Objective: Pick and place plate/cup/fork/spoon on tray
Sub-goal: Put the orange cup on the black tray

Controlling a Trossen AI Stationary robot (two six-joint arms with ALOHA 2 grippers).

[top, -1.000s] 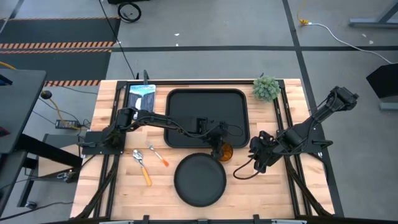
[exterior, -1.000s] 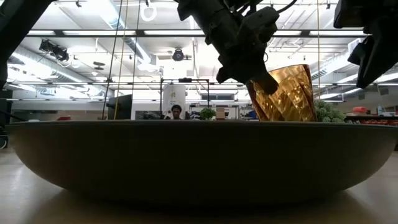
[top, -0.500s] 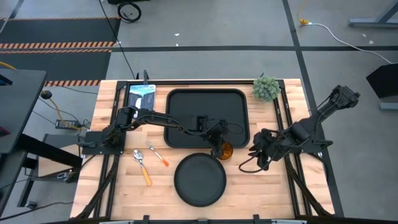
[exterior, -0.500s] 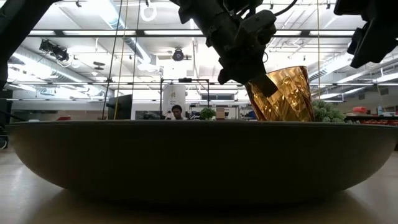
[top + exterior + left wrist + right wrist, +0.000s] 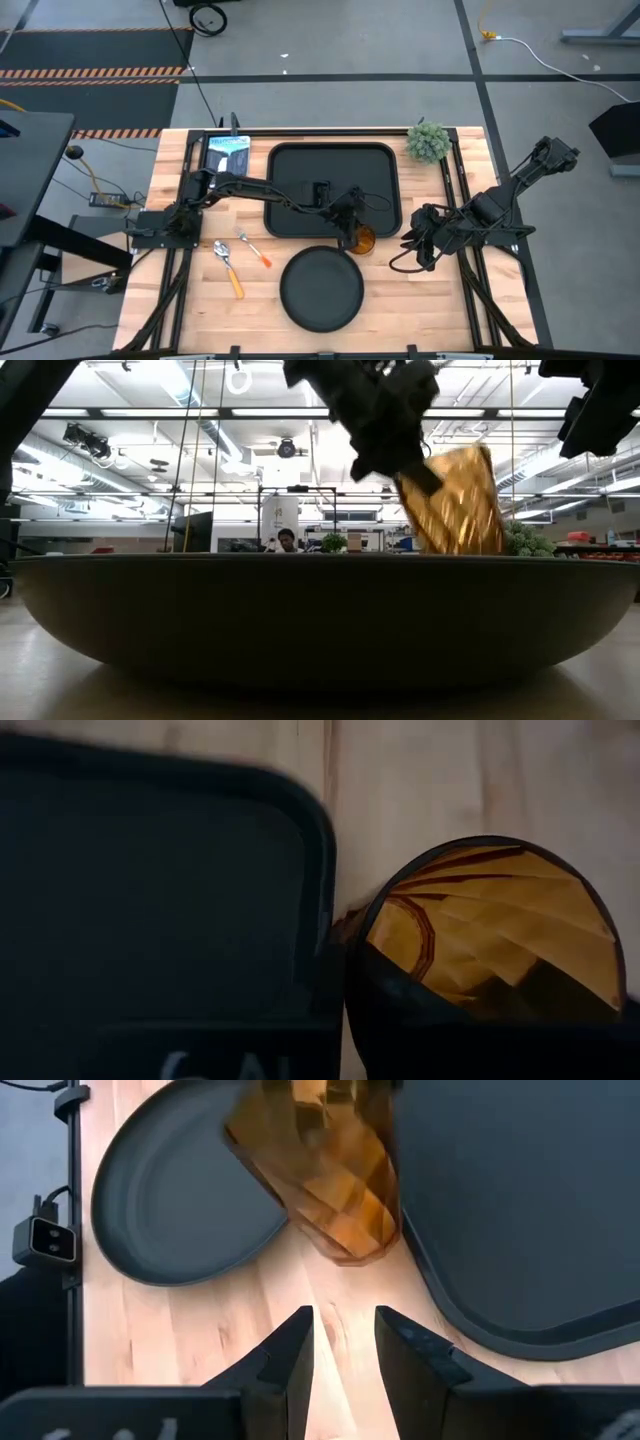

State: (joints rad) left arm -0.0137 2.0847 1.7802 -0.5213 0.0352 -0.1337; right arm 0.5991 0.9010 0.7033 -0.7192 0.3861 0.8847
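Observation:
The amber cup (image 5: pixel 363 241) is between the black tray (image 5: pixel 333 188) and the round black plate (image 5: pixel 321 288), by the tray's near right corner. My left gripper (image 5: pixel 349 234) is shut on it. The cup tilts in the low view (image 5: pixel 455 500), where the plate (image 5: pixel 320 610) hides its bottom. My right gripper (image 5: pixel 343 1330) is open and empty, a little to the right of the cup (image 5: pixel 330 1180), above the wood. The fork (image 5: pixel 255 250) and the spoon (image 5: pixel 230 270) lie on the table left of the plate. My left gripper holds the cup by its rim (image 5: pixel 370 955), on the side nearest the tray. One finger looks to be inside the mouth and one outside the wall. It comes from above, slanting from the table's left. The cup is tilted; its base (image 5: pixel 350 1245) points toward the table's right edge.
A blue-white picture card (image 5: pixel 228 150) lies at the far left. A small green plant (image 5: pixel 428 141) stands at the far right. Bare wood (image 5: pixel 420 300) lies right of the plate. A person shows far off in the room (image 5: pixel 285 540).
My left gripper has gone up a little with the cup, which has tipped further over and risen against the plate's rim in the low view. My right gripper has also risen a little.

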